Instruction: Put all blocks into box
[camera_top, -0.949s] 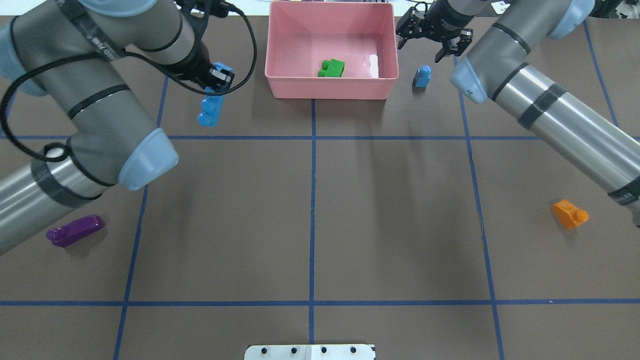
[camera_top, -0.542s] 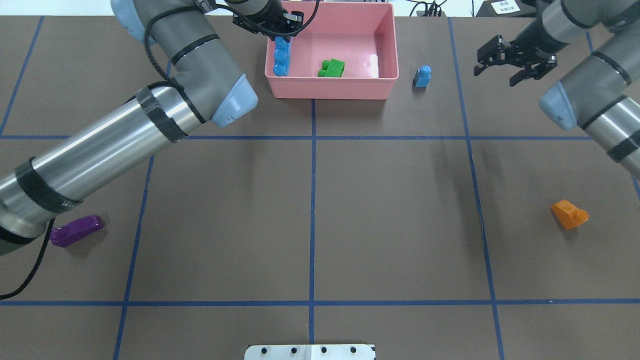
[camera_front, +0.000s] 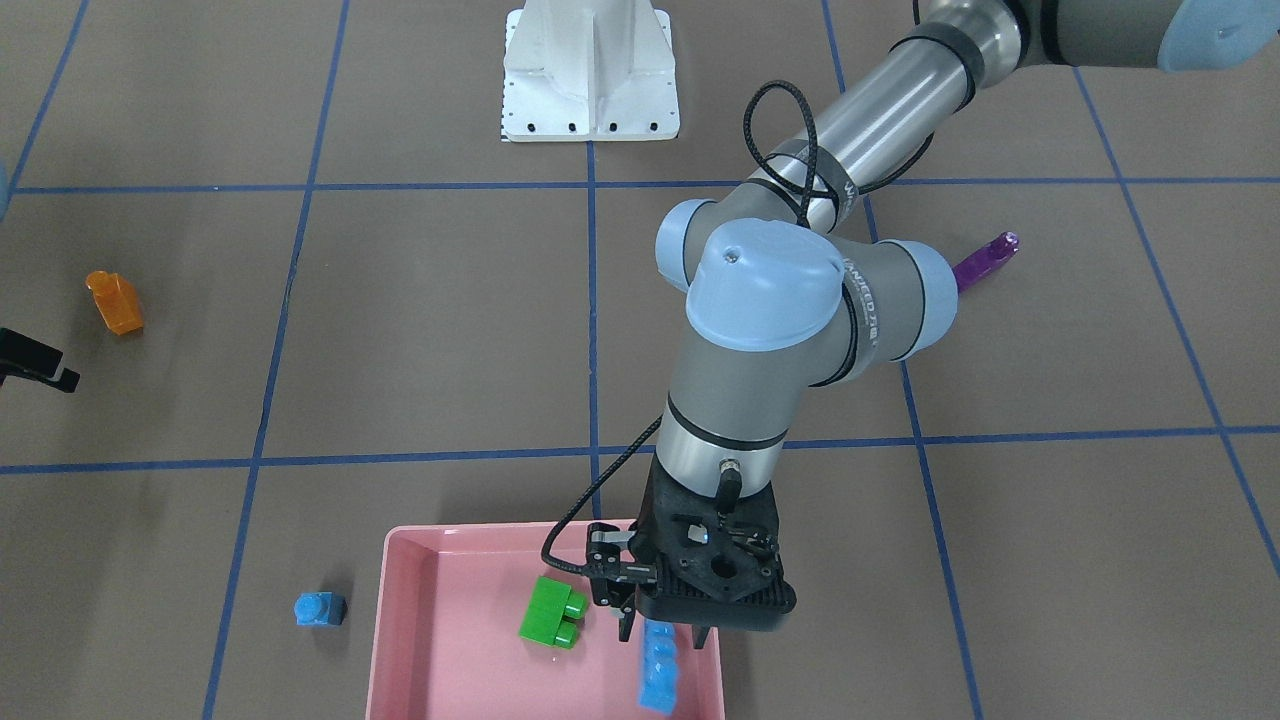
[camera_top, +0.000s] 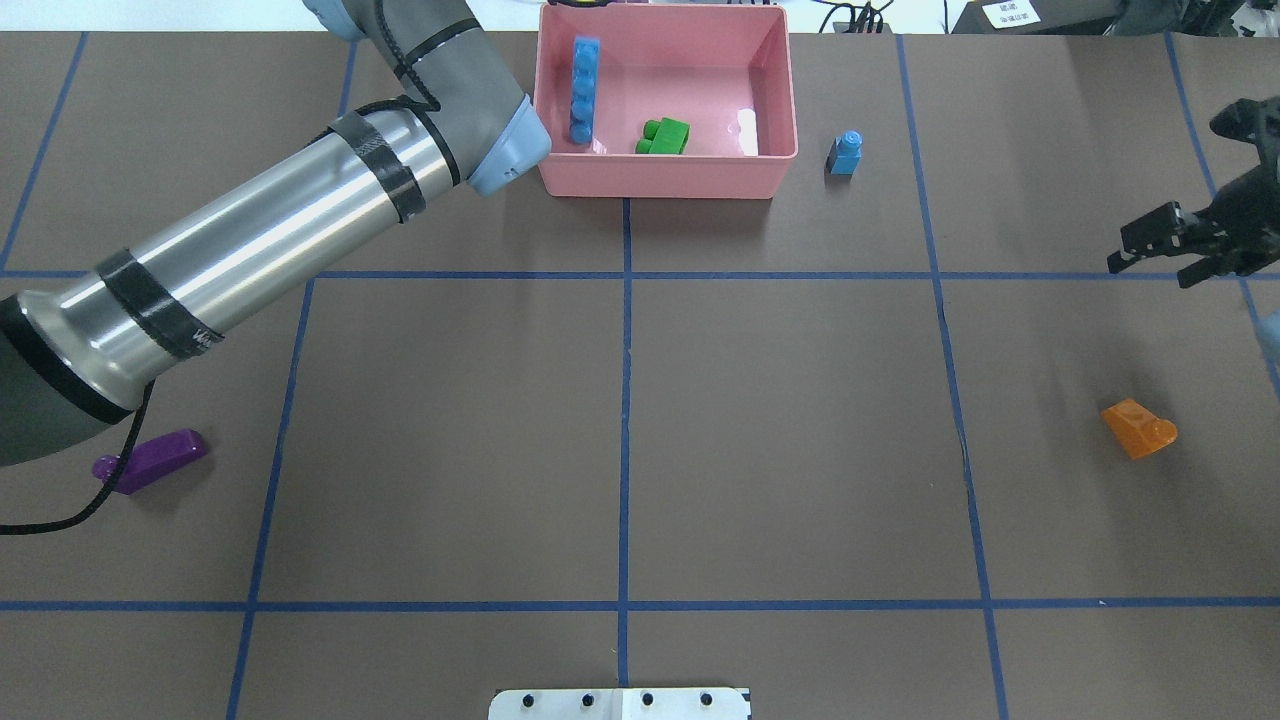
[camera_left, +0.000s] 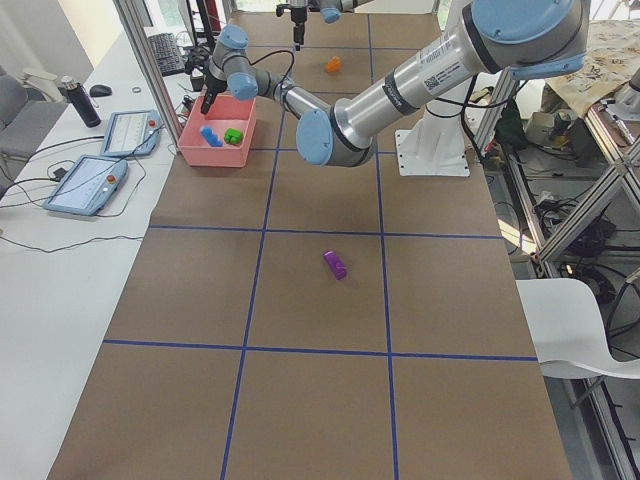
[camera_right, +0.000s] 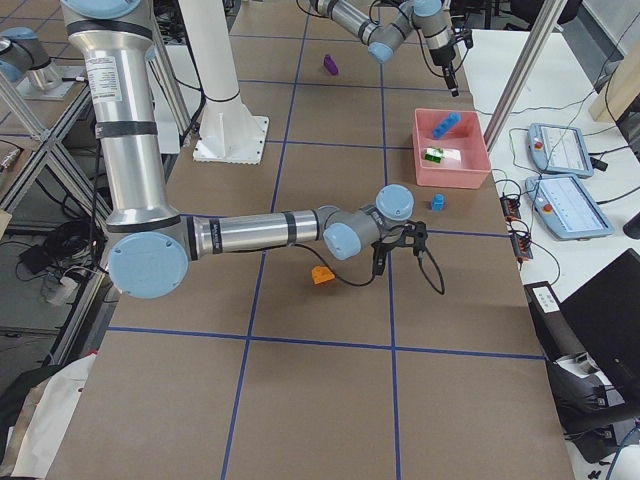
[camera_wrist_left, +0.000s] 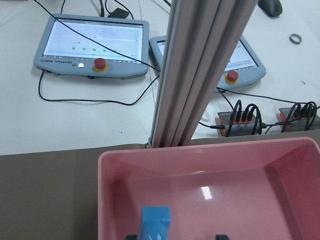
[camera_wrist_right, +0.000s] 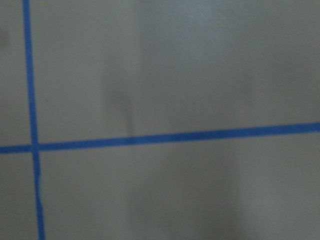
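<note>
The pink box (camera_top: 660, 184) stands at the table's far middle. The long blue brick (camera_top: 582, 88) lies inside it along its left wall, and the green brick (camera_top: 664, 136) lies on its floor. My left gripper (camera_front: 663, 632) hangs open just above the long blue brick (camera_front: 658, 675), not gripping it. It is out of frame in the overhead view. The tiny blue brick (camera_top: 845, 154) stands right of the box. The orange wedge (camera_top: 1138, 428) lies at the right. The purple brick (camera_top: 150, 460) lies at the near left. My right gripper (camera_top: 1155, 268) is open and empty, above the table beyond the wedge.
The white metal base (camera_top: 620, 703) sits at the table's near edge. Blue tape lines grid the brown table. Beyond the far edge are an aluminium post (camera_wrist_left: 200, 70) and control tablets (camera_wrist_left: 92, 42). The right wrist view shows only blurred table and tape.
My left gripper carried the long blue brick over the box and let it go; it now lies inside. My right gripper moved away from the tiny blue brick, right and nearer, towards the orange wedge.
</note>
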